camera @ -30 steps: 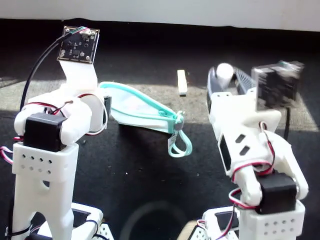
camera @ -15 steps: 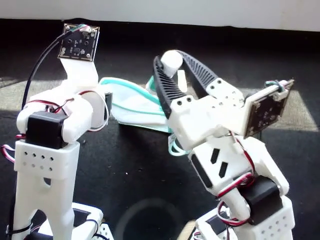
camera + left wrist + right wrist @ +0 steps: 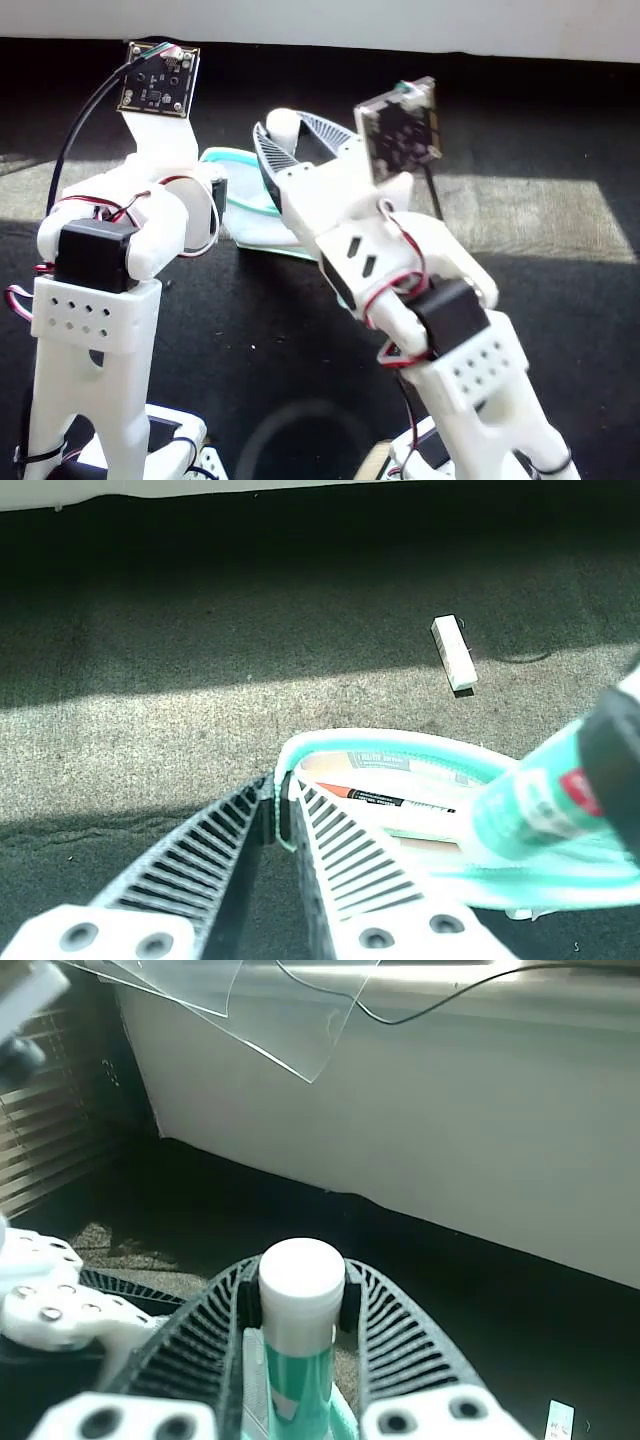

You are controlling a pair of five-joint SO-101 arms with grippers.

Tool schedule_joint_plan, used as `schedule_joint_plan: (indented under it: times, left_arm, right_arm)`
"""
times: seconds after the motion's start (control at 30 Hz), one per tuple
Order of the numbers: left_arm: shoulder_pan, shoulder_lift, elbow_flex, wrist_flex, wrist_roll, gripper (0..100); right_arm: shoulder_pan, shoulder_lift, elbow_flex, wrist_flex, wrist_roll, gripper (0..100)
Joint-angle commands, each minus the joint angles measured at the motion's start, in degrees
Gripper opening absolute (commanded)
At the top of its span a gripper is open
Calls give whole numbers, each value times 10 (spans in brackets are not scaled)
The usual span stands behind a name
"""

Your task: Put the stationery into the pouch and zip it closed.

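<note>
The teal-rimmed pouch (image 3: 255,225) lies on the dark mat with its mouth open (image 3: 400,755). Inside it I see a pen (image 3: 395,802). My left gripper (image 3: 278,802) is shut on the pouch's rim at the near end of the opening. My right gripper (image 3: 290,135) is shut on a teal glue stick with a white cap (image 3: 301,1272), held upright between the ribbed fingers (image 3: 400,1340). The glue stick (image 3: 535,792) hangs tilted just above the open mouth. In the high view its cap (image 3: 283,124) is above the pouch.
A small white eraser (image 3: 453,652) lies on the mat beyond the pouch. A white wall (image 3: 450,1130) bounds the far edge. The two arm bases (image 3: 90,330) stand at the front, and the right arm (image 3: 400,270) leans across the middle.
The right arm has swung left from the right side, carrying the glue stick to just over the pouch and now covering the eraser in the high view. The left arm has kept still.
</note>
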Motion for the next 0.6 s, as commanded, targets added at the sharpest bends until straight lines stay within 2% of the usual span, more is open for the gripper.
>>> schedule_joint_plan:
  times: [0.0,0.23,0.3,0.4,0.57]
  left_arm:
    - [9,7,15,-1,0,10]
    - [9,7,15,-1,0,10]
    - [9,7,15,0,0,10]
    - [9,7,17,-1,0,10]
    - [9,7,17,-3,0,10]
  right_arm:
    - [-3,31,-9,-12,-5,7]
    - [-6,61,36,-11,-5,15]
    - [-4,60,36,17,4,77]
    - [-5,62,-9,102,9,232]
    - [-3,61,-112,188,9,252]
